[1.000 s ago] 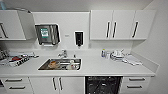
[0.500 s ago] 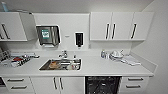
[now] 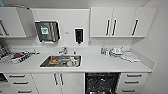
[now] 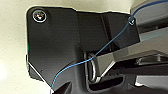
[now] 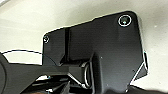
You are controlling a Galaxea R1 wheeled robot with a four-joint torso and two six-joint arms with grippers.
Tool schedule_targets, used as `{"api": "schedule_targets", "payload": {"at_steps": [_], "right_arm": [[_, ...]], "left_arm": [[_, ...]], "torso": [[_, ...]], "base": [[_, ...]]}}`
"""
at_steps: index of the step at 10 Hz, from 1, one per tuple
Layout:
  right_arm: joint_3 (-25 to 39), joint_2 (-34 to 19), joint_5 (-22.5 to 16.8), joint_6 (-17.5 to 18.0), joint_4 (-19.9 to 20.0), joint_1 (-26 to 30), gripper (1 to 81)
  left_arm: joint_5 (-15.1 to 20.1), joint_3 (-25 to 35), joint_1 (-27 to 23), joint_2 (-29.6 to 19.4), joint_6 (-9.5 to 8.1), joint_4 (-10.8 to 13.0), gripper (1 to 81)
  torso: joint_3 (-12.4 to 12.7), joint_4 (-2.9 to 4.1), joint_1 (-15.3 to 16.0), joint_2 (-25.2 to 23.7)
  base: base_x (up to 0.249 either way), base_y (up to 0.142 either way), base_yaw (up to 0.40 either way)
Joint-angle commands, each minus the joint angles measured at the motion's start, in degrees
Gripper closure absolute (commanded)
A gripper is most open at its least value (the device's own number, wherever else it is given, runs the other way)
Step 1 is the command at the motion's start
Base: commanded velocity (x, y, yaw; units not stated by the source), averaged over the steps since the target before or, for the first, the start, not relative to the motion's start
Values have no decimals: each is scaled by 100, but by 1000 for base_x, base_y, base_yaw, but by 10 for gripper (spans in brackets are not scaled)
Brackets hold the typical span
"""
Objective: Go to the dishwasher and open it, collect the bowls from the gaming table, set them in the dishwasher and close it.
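The dishwasher (image 3: 101, 82) sits under the white counter, right of the sink cabinet. Its front is down, so the dark racked interior shows. The bowls and the gaming table are out of view. In both wrist views a dark robot plate hangs over a pale floor.
A steel sink (image 3: 61, 61) holds an orange bowl and white dishes. A dish rack (image 3: 15, 57) stands at the counter's left end. White crockery and cloths (image 3: 120, 53) lie at the right. Drawers (image 3: 132, 81) are right of the dishwasher, and a side wall closes the right.
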Motion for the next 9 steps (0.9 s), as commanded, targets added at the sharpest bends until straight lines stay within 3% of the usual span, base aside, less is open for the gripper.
{"api": "schedule_targets", "payload": {"at_steps": [1,4,5,9], "right_arm": [[48,-120,-244,-22,-91,291,10],[48,-120,-244,-31,-108,256,10],[48,-112,-244,-31,-118,247,10],[48,-120,-244,-31,-118,247,10]], "left_arm": [[284,-31,-200,-10,-4,73,10],[293,-31,-208,8,-4,82,10],[293,-31,-200,8,-4,82,10],[284,-40,-208,16,-4,108,10]], "torso": [[0,0,-356,551],[0,0,-741,1148],[215,0,-883,1369],[569,0,-1249,2155]], "base": [[0,0,0],[0,0,0],[0,0,0],[0,0,0]]}}
